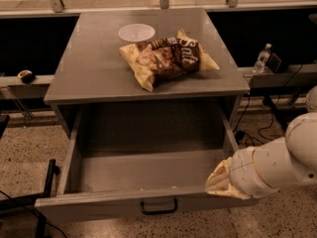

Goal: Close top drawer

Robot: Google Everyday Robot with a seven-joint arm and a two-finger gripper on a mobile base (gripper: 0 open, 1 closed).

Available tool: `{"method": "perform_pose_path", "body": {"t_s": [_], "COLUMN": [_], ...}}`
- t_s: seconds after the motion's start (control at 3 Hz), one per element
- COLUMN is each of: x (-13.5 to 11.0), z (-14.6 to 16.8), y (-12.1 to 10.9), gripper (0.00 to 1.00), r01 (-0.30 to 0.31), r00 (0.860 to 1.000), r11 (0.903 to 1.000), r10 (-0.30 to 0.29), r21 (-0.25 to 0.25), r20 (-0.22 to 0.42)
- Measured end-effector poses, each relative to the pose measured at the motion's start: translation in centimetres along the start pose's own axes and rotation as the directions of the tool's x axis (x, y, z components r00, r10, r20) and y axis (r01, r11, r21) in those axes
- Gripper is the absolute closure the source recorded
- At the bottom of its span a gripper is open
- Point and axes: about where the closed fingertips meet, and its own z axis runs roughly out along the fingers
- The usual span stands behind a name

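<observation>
The top drawer (148, 170) stands pulled far out of the grey cabinet (89, 78). Its plain grey inside holds nothing. Its flat front (99, 209) faces me at the bottom, with a small black bar handle (158, 206) in the middle. My gripper (219, 180), cream-coloured on a thick white arm (277, 162), comes in from the right. It sits at the drawer's front right corner, against the top edge of the front panel.
A brown and yellow chip bag (166, 56) and a white round dish (136, 32) lie on the cabinet top. A water bottle (261, 58) stands on the ledge to the right, with cables below it. A black stand (47, 182) is left of the drawer.
</observation>
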Motion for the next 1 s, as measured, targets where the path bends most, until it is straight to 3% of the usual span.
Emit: {"method": "perform_pose_path", "body": {"t_s": [0.33,0.67,1.0], "x": [-1.2,-1.2,-0.1], "z": [2.1,2.2,4.7], "y": [4.5,4.5,4.3], "gripper": [1.00,1.00,1.00], "r01": [0.028,0.027,-0.027], "r00": [0.999,0.999,1.000], "r11": [0.9955,0.9954,0.9977], "r10": [-0.026,-0.025,0.027], "r21": [-0.091,-0.092,-0.062], "r20": [0.023,0.023,-0.009]}}
